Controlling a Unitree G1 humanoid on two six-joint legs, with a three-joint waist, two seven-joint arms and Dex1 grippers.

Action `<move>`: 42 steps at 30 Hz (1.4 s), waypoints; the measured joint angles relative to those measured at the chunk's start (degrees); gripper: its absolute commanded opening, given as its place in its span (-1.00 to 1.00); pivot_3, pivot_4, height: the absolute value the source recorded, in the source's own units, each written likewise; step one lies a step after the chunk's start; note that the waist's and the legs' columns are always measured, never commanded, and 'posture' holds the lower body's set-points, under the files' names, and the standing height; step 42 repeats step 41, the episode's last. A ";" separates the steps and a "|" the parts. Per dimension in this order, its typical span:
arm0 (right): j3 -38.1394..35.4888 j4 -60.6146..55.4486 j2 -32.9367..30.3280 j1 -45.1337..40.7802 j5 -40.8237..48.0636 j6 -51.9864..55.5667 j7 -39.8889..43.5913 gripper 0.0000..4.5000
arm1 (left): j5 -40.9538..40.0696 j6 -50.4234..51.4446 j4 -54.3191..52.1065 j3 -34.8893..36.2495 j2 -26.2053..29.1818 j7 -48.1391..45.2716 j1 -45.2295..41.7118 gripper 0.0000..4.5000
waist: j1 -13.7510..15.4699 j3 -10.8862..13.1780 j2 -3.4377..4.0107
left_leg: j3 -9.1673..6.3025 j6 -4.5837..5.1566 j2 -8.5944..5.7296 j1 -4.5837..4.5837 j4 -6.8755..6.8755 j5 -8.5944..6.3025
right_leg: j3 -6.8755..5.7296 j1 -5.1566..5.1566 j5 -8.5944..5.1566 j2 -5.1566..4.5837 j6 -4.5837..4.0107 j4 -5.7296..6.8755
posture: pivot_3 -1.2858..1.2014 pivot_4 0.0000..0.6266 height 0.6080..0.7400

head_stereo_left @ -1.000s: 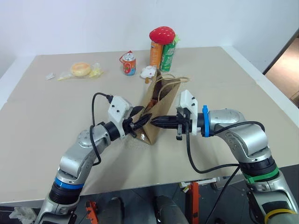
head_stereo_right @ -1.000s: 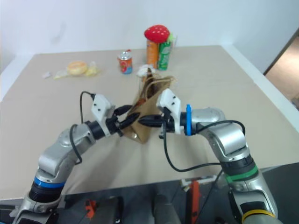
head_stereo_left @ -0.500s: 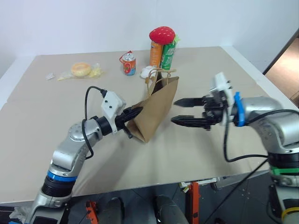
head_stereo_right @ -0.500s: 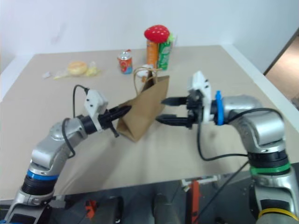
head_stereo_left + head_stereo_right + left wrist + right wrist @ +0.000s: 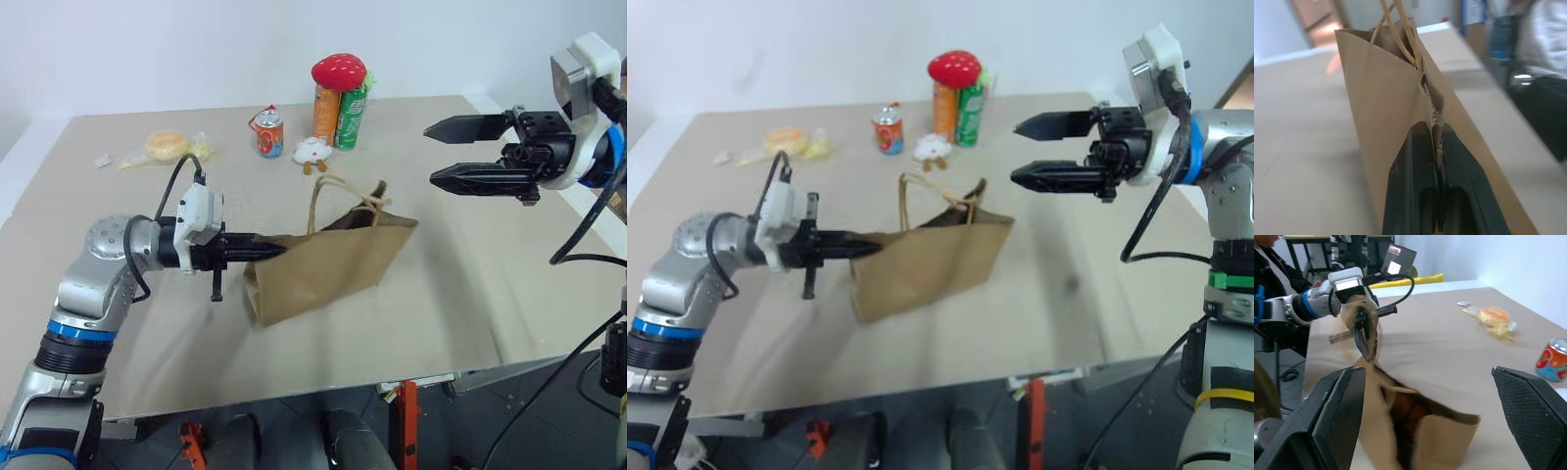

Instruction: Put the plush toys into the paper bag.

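The brown paper bag [image 5: 328,264] leans over on the table with its broad side toward me, and its cord handles [image 5: 338,191] stick up. My left gripper [image 5: 269,250] is shut on the bag's side edge; its fingers [image 5: 1410,196] pinch the serrated paper rim. Something dark brown [image 5: 1404,412] sits inside the bag's mouth; I cannot tell what it is. A white egg-shaped plush toy [image 5: 312,150] lies on the table behind the bag, by the cans. My right gripper [image 5: 429,154] hangs open and empty, high above the table to the right of the bag.
At the back stand a small red can [image 5: 270,134] and two tall cans [image 5: 339,116] topped by a red dotted ball [image 5: 340,71]. A wrapped bun [image 5: 168,145] lies back left. The table edge [image 5: 529,166] runs close on the right. A person [image 5: 1266,264] sits beyond the table.
My right gripper let go of the bag, opened, and rose up and to the right. My left gripper shut on the bag's edge and drew it left, turning its broad side toward me.
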 measured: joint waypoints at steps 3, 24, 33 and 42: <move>0.00 -1.31 0.19 1.01 0.05 -0.05 0.22 0.98 | -0.54 -0.44 -0.64 -0.20 -0.08 -2.70 -0.79 -1.00 | 0.06 0.00 0.00 | -0.02 0.01 0.01 -0.13 0.00 -0.01 | -0.01 -0.17 0.02 0.02 0.05 0.01 | 0.03 -0.52 1.00; 0.20 -11.30 -0.10 10.14 0.74 -0.53 1.35 1.00 | 3.29 -6.42 4.82 -2.55 2.60 -11.38 -1.61 -0.17 | 0.18 0.00 0.00 | 0.06 0.03 0.11 -0.32 0.18 0.01 | 0.01 -0.50 0.16 0.09 0.07 0.22 | 0.03 -0.52 1.00; -0.49 -8.99 0.72 9.53 1.72 0.50 -1.43 1.00 | -13.08 21.20 -10.49 7.35 8.26 6.12 -1.96 0.93 | 0.15 0.00 0.00 | 0.01 0.04 0.12 -0.40 0.22 0.02 | 0.00 -0.55 0.17 0.10 0.12 0.25 | 0.03 -0.52 1.00; -0.64 2.19 2.93 12.51 -5.24 -10.33 -4.66 1.00 | -2.74 18.11 -5.73 11.75 6.52 23.02 6.94 0.93 | -0.01 -0.01 0.00 | 0.05 0.05 0.12 -0.29 0.16 0.03 | 0.02 -0.50 0.21 0.11 0.10 0.26 | 0.03 -0.52 1.00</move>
